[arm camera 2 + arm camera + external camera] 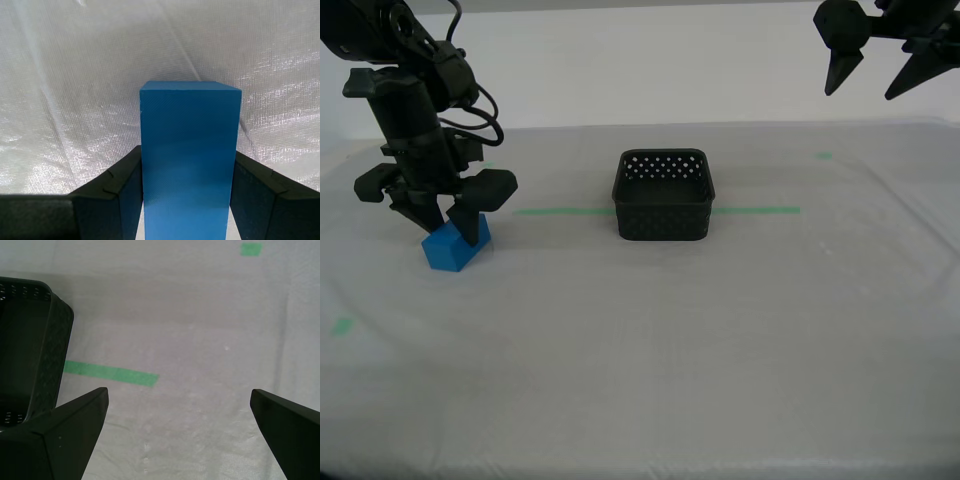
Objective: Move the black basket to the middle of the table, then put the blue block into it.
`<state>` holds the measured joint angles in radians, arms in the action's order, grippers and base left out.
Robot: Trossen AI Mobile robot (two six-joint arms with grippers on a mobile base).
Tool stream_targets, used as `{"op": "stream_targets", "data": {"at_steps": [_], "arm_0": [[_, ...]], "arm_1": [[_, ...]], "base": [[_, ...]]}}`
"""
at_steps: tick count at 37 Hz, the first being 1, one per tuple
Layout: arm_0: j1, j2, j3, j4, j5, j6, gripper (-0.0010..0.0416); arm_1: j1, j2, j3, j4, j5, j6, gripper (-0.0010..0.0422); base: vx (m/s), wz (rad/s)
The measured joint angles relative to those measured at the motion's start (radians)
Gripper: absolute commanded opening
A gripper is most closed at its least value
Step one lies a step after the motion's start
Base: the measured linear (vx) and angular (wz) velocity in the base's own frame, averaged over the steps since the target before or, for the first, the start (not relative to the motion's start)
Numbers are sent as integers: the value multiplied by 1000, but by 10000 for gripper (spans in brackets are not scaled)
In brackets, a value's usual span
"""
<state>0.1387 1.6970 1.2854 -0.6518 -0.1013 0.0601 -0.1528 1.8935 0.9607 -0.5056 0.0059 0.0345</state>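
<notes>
Black basket (663, 195) already near mid-worktop (720, 330), astride the green tape line (560, 211); first step judged done. Step in hand: block pickup.

Second end effector (448, 222) down at the exterior view's left, jaws closed onto the blue block (456, 247), pads touching both side faces in the second wrist view. Block tilted, one edge apparently off the cloth; whether fully lifted, unclear.

First end effector (873, 75) high at the exterior view's upper right, jaws wide apart, holding nothing, basket just beside it in its own wrist view.

Next move, by judgement: lift clear, carry toward the basket, lower over its open top, release.

Block well apart from the basket.
</notes>
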Motion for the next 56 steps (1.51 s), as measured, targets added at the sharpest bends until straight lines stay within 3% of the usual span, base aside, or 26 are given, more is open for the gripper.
{"op": "stream_targets", "data": {"at_steps": [32,56], "arm_0": [[0,0,0,0,0,0,398],[-2,0,0,0,0,0,398]], "arm_1": [[-7,-27,0,-22,0,-66,-1],[-36,-363,27,-160,0,-182,-1]], "base": [[0,0],[0,0]]}}
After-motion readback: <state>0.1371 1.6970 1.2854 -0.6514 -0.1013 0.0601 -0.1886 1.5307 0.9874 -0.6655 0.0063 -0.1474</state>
